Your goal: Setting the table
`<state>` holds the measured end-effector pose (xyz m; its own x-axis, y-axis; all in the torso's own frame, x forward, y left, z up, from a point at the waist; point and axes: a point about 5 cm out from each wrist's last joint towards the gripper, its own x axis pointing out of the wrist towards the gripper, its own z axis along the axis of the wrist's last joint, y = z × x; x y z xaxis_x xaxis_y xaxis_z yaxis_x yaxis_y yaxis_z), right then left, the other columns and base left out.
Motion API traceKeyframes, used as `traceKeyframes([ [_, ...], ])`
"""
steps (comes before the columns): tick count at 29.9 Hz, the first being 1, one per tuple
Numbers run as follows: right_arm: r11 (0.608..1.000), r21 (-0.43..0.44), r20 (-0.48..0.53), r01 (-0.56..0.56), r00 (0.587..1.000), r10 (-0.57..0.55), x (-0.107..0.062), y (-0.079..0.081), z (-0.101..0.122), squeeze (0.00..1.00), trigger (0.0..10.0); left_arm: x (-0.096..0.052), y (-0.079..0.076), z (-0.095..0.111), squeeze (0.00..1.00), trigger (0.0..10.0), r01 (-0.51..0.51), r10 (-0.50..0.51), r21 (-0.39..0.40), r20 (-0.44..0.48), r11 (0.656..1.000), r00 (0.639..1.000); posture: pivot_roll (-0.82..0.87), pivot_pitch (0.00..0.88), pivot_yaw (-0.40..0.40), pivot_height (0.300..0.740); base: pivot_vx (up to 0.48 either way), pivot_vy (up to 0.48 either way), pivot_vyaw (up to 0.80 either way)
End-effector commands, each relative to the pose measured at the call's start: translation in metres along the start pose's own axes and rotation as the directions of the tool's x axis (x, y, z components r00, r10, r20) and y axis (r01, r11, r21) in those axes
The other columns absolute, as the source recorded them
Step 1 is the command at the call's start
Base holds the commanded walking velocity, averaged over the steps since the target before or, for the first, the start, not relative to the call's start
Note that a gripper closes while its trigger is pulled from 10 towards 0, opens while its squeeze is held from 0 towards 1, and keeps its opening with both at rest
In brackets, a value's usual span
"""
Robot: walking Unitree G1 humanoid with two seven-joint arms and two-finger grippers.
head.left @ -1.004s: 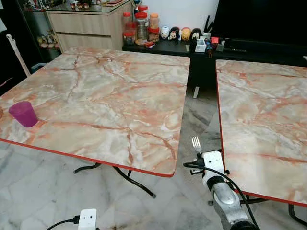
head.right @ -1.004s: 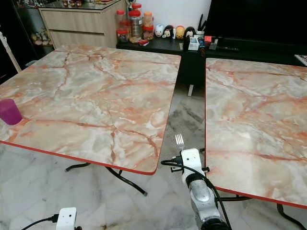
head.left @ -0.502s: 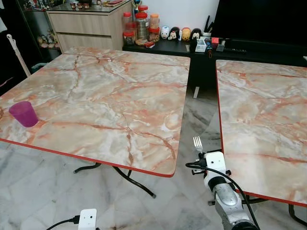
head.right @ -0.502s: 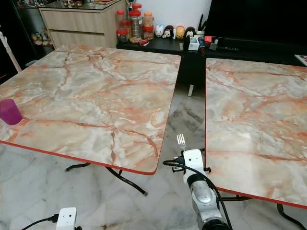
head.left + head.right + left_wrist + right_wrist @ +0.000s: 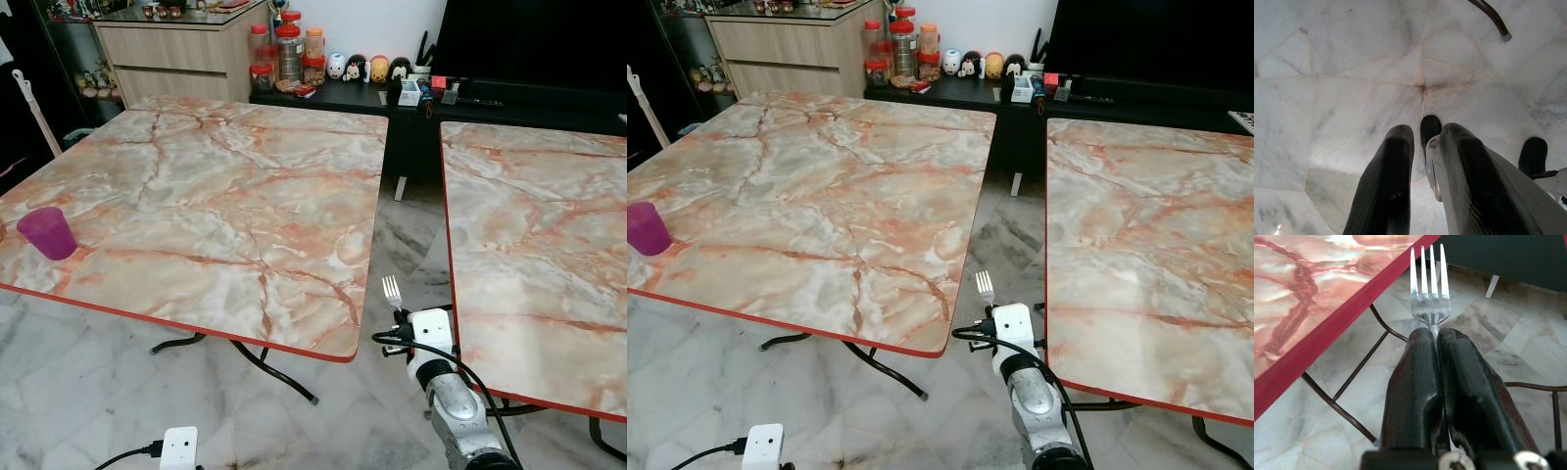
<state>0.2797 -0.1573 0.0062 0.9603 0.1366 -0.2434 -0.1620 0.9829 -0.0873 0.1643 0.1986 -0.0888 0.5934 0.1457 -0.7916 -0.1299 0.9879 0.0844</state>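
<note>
While the robot stands at the gap between two counters:
Right gripper [image 5: 1436,335]: fingers pressed together, pinching a fork [image 5: 1430,289] by its handle.
Fork: prongs up and forward, over the floor [image 5: 88,392] just off the left counter's [image 5: 225,206] red edge.
Cup [image 5: 47,233]: purple, upright near that counter's left edge.
Right counter [image 5: 539,235]: beside the arm.
Left gripper [image 5: 1422,142]: points down at the floor, fingers slightly parted.
</note>
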Motion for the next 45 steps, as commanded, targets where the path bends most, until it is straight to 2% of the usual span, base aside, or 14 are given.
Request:
traceKeyframes([
  [1, 1.0, 0.006, 0.032, -0.001, 0.999, 0.001, 0.003, 0.0, 0.007, 0.0, 10.0, 0.0, 0.001, -0.002, 0.0, 10.0, -0.002, 0.002, 0.004, -0.011, 1.0, 1.0, -0.02, 0.0, 0.002, 0.732, 0.0, 0.0, 0.0],
  [17, 1.0, 0.009, -0.028, 0.012, 1.0, -0.012, -0.006, -0.006, -0.009, 0.0, 10.0, 0.0, 0.001, -0.002, 0.0, 10.0, -0.002, 0.002, 0.006, -0.012, 1.0, 1.0, -0.02, 0.0, 0.005, 0.732, 0.0, 0.0, 0.0],
  [34, 0.999, 0.023, -0.01, -0.025, 1.0, 0.025, -0.003, 0.0, -0.005, 0.0, 10.0, 0.0, 0.001, -0.003, 0.0, 10.0, -0.002, 0.003, 0.008, -0.014, 1.0, 1.0, -0.02, 0.0, 0.004, 0.732, 0.0, 0.0, 0.0],
  [38, 0.999, 0.024, -0.034, -0.047, 0.998, 0.047, -0.005, 0.004, -0.01, 0.0, 10.0, -0.001, 0.001, -0.003, 0.0, 10.0, -0.001, 0.001, 0.006, -0.015, 1.0, 1.0, -0.02, 0.0, 0.005, 0.732, 0.0, 0.0, 0.0],
  [45, 0.999, 0.024, -0.099, -0.028, 0.995, 0.03, -0.013, -0.001, -0.024, 0.0, 10.0, -0.001, 0.001, -0.003, 0.0, 10.0, 0.0, 0.0, 0.007, -0.015, 1.0, 1.0, -0.02, 0.0, 0.004, 0.732, 0.0, 0.0, 0.0],
])
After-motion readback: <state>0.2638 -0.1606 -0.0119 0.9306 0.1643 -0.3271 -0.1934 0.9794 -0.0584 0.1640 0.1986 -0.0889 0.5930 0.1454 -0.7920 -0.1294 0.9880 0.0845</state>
